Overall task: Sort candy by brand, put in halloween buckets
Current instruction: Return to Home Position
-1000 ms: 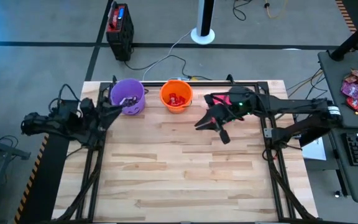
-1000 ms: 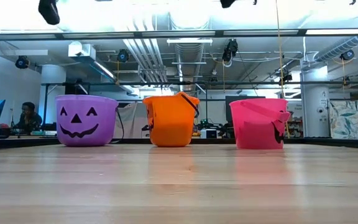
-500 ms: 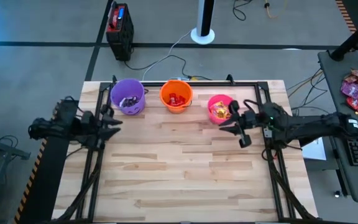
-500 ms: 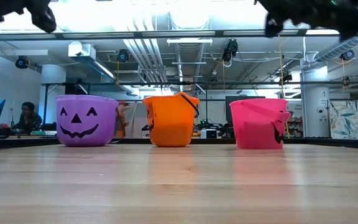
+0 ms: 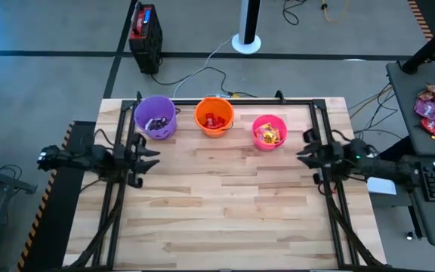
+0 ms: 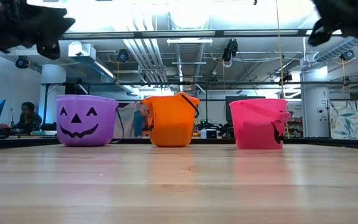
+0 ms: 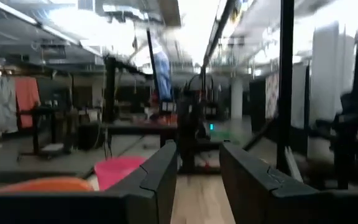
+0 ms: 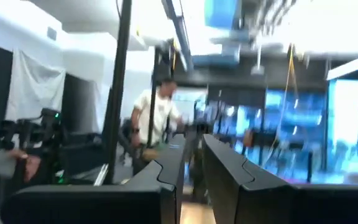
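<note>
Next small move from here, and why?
Likely just park both arms at home: left gripper and right gripper are empty at the sides of the table, nothing loose shows on it, and the purple bucket, orange bucket and pink bucket hold candy.

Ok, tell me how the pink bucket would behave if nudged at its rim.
The pink bucket is probably light: thin plastic, some yellow candy inside. It may slide or tip, standing free on the smooth wooden table.
</note>
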Robot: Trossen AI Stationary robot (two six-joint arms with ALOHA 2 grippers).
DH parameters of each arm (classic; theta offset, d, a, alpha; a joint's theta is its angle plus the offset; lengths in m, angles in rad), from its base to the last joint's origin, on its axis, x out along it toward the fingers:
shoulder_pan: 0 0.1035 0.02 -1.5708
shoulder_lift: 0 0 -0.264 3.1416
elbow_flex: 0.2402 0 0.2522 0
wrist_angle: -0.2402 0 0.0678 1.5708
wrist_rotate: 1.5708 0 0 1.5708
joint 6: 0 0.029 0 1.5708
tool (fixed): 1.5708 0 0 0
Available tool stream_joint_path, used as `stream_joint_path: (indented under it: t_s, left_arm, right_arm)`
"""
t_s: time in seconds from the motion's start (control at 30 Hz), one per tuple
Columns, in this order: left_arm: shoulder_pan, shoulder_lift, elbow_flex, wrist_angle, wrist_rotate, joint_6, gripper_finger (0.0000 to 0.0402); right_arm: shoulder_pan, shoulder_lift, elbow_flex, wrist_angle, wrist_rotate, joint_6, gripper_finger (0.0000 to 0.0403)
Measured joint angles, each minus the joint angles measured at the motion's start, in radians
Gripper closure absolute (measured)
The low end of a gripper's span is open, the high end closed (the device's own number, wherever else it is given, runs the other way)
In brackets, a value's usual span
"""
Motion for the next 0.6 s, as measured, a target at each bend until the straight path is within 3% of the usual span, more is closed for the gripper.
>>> stream_joint_path:
  t_s: [0.2, 0.4, 0.6]
  left_arm:
    - [-0.001, 0.023, -0.001, -0.092, -0.003, -0.026, 0.0296]
    - [-0.001, 0.047, -0.001, -0.106, -0.002, -0.028, 0.0296]
    - [-0.001, 0.059, 0.000, -0.110, -0.003, -0.028, 0.0296]
  right_arm:
    - [0.002, 0.001, 0.014, 0.008, -0.124, -0.077, 0.0355]
    - [0.001, 0.062, 0.013, -0.009, -0.132, 0.019, 0.0355]
    - [0.001, 0.100, 0.013, -0.021, -0.131, 0.014, 0.0355]
